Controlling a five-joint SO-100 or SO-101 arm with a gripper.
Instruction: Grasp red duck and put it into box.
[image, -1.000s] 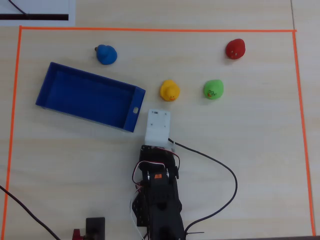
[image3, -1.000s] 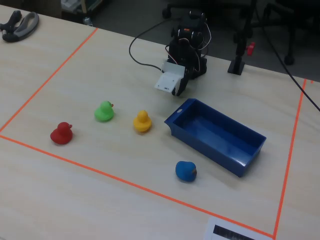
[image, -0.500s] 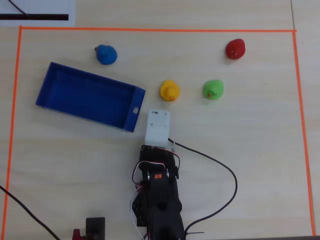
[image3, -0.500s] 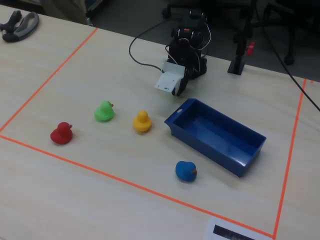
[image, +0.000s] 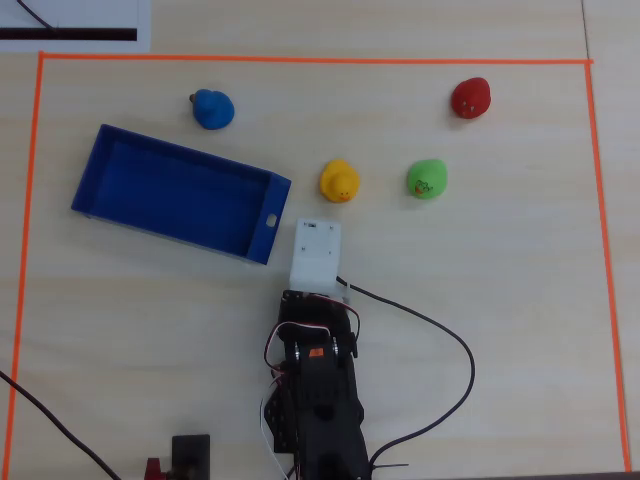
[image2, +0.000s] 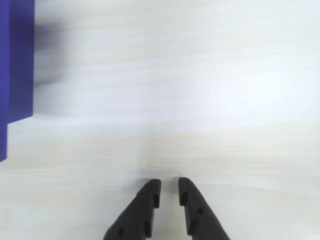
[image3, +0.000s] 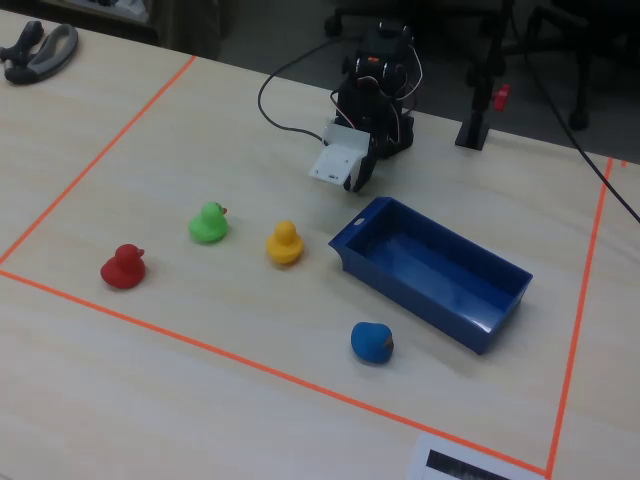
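Overhead looks straight down; fixed faces arm; wrist close, perhaps blurred.

No text, brand or number can be read in any view. The white sheet (image: 70, 22) at the tabletop's edge in the overhead view bears a black bar whose print, if any, is too small to make out. The white mark on the short wall of the box (image: 270, 221) shows no legible characters.
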